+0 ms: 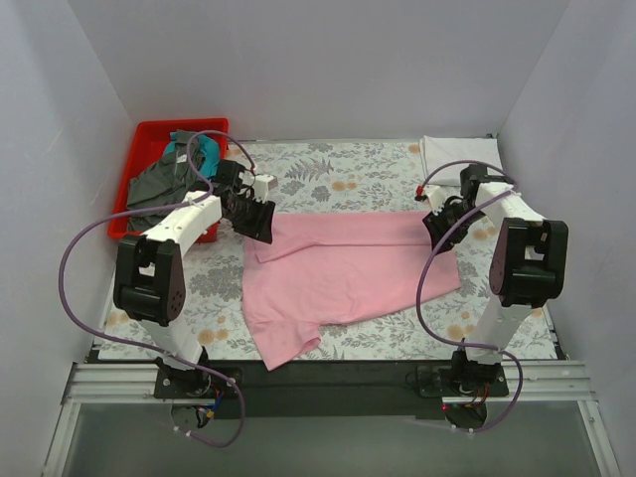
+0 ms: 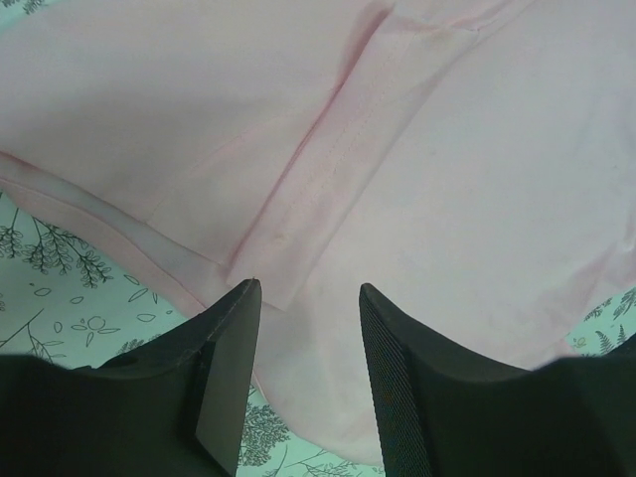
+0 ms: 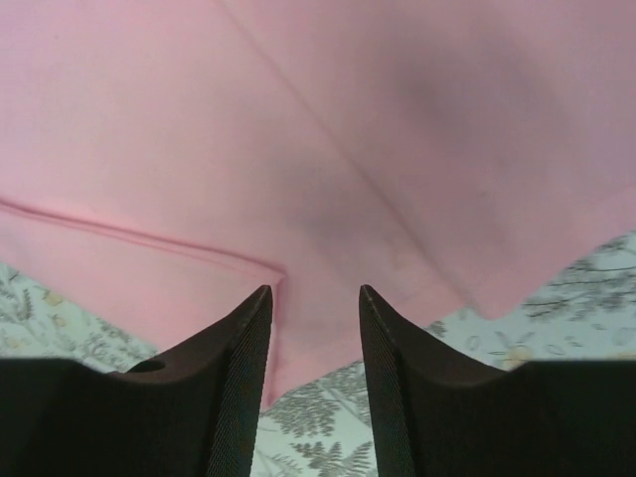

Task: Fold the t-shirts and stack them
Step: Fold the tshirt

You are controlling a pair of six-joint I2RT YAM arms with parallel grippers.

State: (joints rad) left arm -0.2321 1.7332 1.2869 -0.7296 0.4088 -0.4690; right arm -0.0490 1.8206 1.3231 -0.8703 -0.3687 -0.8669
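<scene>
- One light pink cloth t-shirt (image 1: 348,273) is lying on the floral tablecloth (image 1: 338,174).
- Two grippers, left gripper (image 1: 260,225) and right gripper (image 1: 437,233), are hanging over its far corners, jaws apart, empty.
- One white t-shirt (image 1: 455,153) is lying far right.
- Two more, a dark grey t-shirt (image 1: 157,181) and a teal t-shirt (image 1: 202,151), are lying in one red plastic bin (image 1: 149,132).

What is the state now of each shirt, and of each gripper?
pink t-shirt: spread on the tablecloth, partly folded
white t-shirt: folded, far right corner
dark grey t-shirt: crumpled in the red bin
teal t-shirt: crumpled in the bin
left gripper: open, over pink cloth
right gripper: open, over pink cloth
</scene>
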